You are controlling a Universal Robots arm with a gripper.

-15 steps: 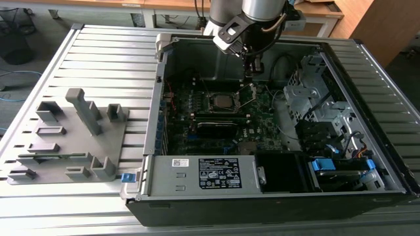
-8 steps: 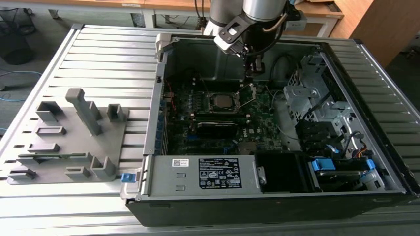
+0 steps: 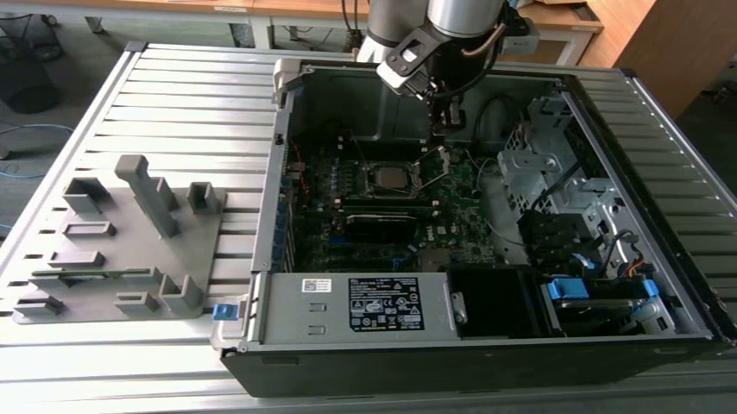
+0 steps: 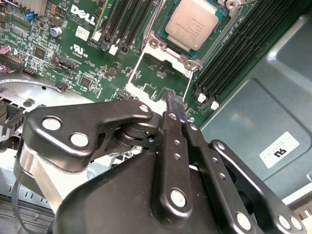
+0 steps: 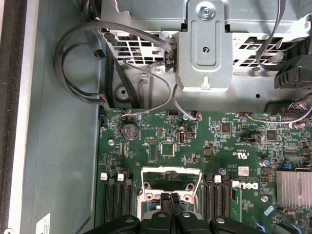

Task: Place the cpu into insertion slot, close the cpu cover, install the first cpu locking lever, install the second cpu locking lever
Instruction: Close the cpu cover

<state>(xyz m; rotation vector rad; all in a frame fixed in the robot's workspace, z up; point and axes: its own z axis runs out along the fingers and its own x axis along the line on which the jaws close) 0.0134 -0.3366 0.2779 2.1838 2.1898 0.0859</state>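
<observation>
Arm pose: I hold the wrist pointing down into the case (image 3: 484,366); gripper (image 5: 170,196), fingers pressed together, sits at the edge of the open cpu cover (image 5: 170,170).

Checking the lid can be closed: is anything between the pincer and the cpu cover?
Nothing visible. The shut pincer sits at the free edge of the thin silvery square-frame cpu cover, which stands open beside the silver-faced square cpu in the silver-rimmed insertion slot.
</observation>
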